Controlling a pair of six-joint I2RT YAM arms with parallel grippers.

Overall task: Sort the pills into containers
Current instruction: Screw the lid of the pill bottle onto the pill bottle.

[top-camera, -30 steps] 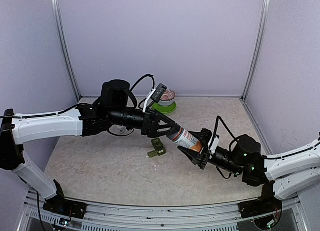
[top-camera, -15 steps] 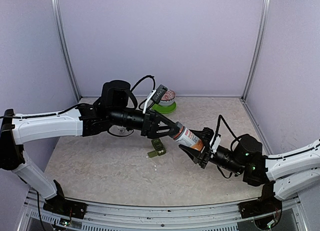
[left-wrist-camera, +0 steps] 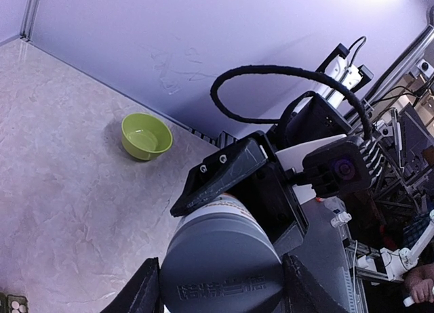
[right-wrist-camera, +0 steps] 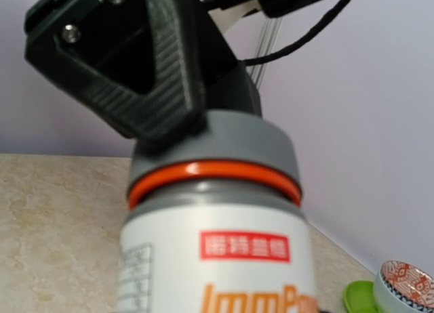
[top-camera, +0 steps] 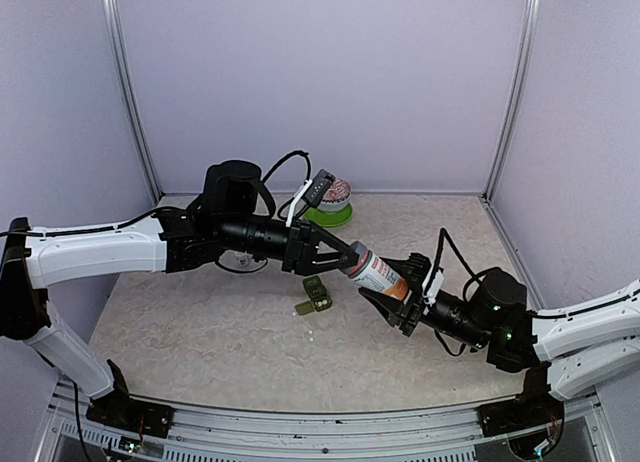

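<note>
A white pill bottle point(top-camera: 377, 274) with a grey cap and an orange ring is held in the air between both grippers. My left gripper point(top-camera: 349, 258) is shut on the cap point(left-wrist-camera: 220, 265), with a finger point(left-wrist-camera: 144, 291) on each side of it. My right gripper point(top-camera: 399, 294) is shut on the bottle's body point(right-wrist-camera: 210, 265); its fingers are hidden in the right wrist view. The dark green containers point(top-camera: 315, 294) lie on the table below and left of the bottle, and an edge shows in the left wrist view point(left-wrist-camera: 9, 304). Several tiny white specks point(top-camera: 311, 334), perhaps pills, lie in front of them.
A patterned bowl on a green plate point(top-camera: 331, 208) stands at the back, also in the right wrist view point(right-wrist-camera: 405, 286). A lime-green bowl point(left-wrist-camera: 146, 135) sits by the wall in the left wrist view. Purple walls close in the table's back and sides.
The bottle and my right gripper have risen slightly. My left gripper has closed on the cap; the right grip is unchanged.
</note>
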